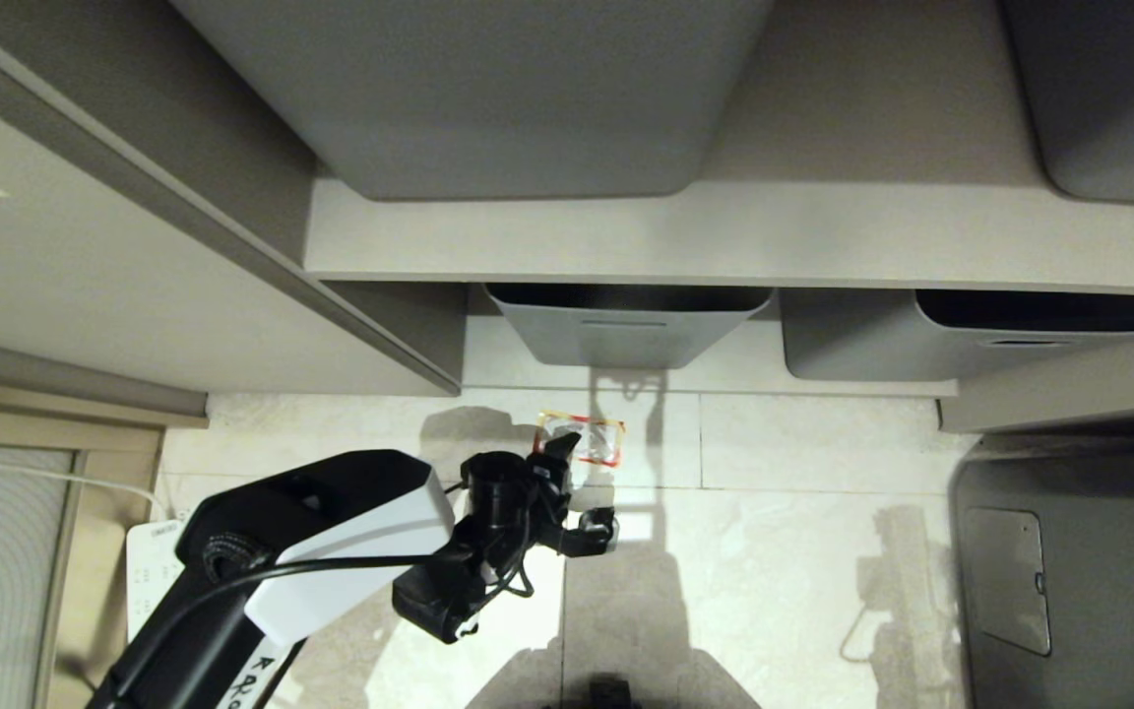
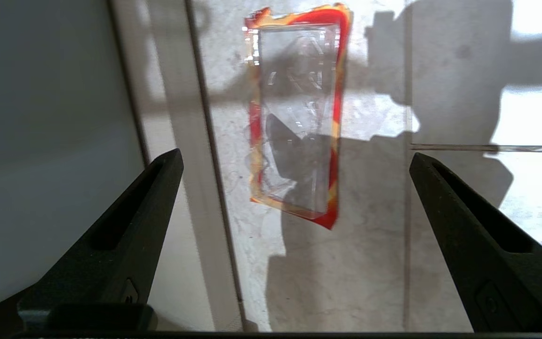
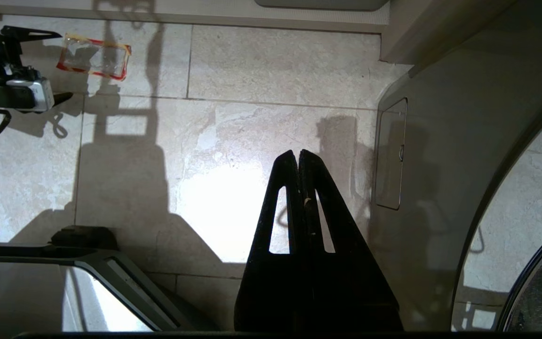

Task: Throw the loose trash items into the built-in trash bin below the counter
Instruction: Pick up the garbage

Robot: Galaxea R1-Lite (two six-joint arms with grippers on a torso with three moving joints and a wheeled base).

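One clear red-and-yellow-edged wrapper (image 1: 582, 439) lies flat on the pale marble-look floor tiles (image 1: 803, 551), close to the foot of the beige shelving and just in front of a grey plastic tub (image 1: 626, 330) that stands on the lowest shelf. The wrapper is transparent in the middle, with the tile and a dark shadow showing through it.

The left gripper (image 1: 587, 487) hangs over the floor just beside the wrapper, on the robot's side of it. Its jaws stand wide apart and hold nothing; in the left wrist view the wrapper (image 2: 297, 117) lies ahead of the two black fingers (image 2: 125, 235), between their lines but not touching either.

A second grey tub (image 1: 971, 340) sits further along the same shelf to the right. The right gripper (image 3: 298, 157) is well apart from the wrapper, over bare tile, its fingers pressed together and empty, beside a grey curved panel (image 3: 431, 155) with a small rectangular hatch.
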